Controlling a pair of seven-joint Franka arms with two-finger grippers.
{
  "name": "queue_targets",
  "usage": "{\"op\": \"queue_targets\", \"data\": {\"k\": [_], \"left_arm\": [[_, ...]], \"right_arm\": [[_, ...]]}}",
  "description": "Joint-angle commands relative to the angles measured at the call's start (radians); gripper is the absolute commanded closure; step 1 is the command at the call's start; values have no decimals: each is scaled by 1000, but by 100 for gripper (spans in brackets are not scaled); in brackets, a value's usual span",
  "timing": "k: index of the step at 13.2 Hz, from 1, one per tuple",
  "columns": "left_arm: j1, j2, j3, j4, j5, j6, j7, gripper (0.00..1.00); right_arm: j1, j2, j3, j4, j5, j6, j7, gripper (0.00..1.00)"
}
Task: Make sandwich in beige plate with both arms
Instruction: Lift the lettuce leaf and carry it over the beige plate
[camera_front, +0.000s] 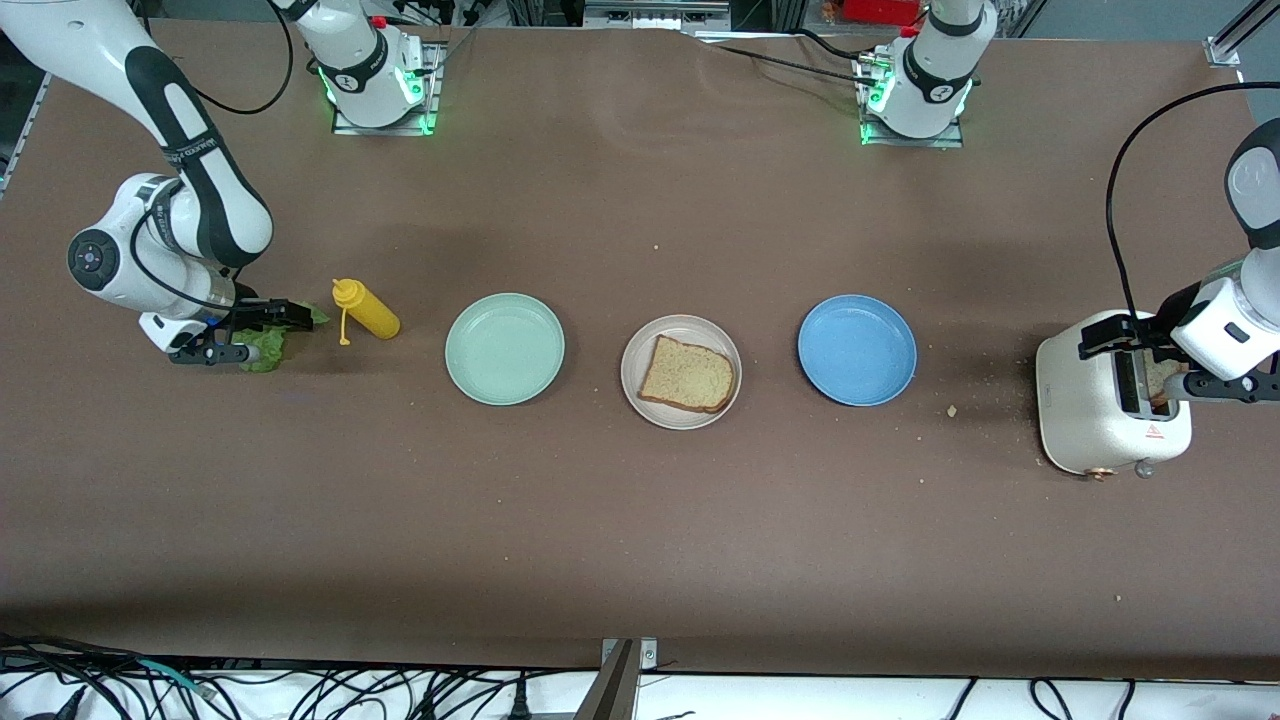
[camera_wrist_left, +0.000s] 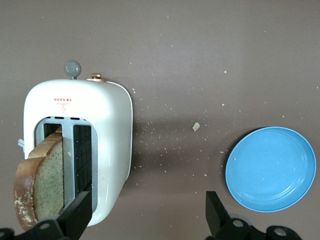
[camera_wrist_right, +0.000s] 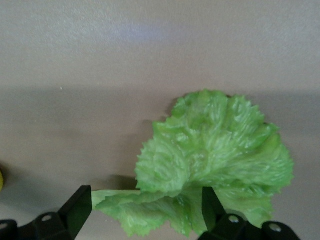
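A brown table (camera_front: 640, 520) carries three plates in a row. The beige plate (camera_front: 681, 372) stands in the middle, between a mint-green plate (camera_front: 505, 349) toward the right arm's end and a blue plate (camera_front: 857, 350) toward the left arm's end. One slice of brown speckled toast (camera_front: 688, 375) lies flat in the beige plate; nothing is on top of it, so the sandwich has only its bottom slice.

At the left arm's end stands a cream-white toaster (camera_front: 1095, 405) with a second slice of toast (camera_wrist_left: 42, 182) sticking up out of one slot. The toaster's top bears a small red warning triangle (camera_wrist_left: 63, 105) with a line of tiny red writing above it, too small to read. A grey knob (camera_wrist_left: 72, 68) and a copper-coloured knob (camera_wrist_left: 96, 76) stick out from one end. Crumbs are scattered on the table between the toaster and the blue plate.

The left gripper (camera_front: 1160, 365) hovers over the toaster with its jaws spread wide, one finger beside the raised slice, holding nothing.

The right gripper (camera_front: 235, 332) is down at a ruffled green lettuce leaf (camera_wrist_right: 210, 160) at the right arm's end of the table, jaws wide apart with the leaf's edge between them, not clamped. A yellow squeeze bottle (camera_front: 366, 309) lies on its side between the lettuce and the mint-green plate
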Motion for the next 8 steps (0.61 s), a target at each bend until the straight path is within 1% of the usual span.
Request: {"op": "queue_targets", "data": {"k": [1,3,4,5,6,8], "left_arm": [[4,0,-8,5,31,6,1,0],[4,2,-8,5,31,7,1,0],[4,4,-9,5,31,7,1,0],[4,4,-9,5,31,7,1,0],[4,4,-9,5,31,7,1,0],[6,5,-8,7,32,15,1,0]], "right_arm": [[-6,0,-6,-20,-20,12,21,32],[-6,3,-12,-20,-20,12,9,60],[-6,2,-12,-20,-20,12,7,79],[-8,0,-12,-20,-20,12,6,93],[-6,-3,-12,-19,-21,12,-3,100],[-6,-15,-14,-13,-21,3,-11,100]]}}
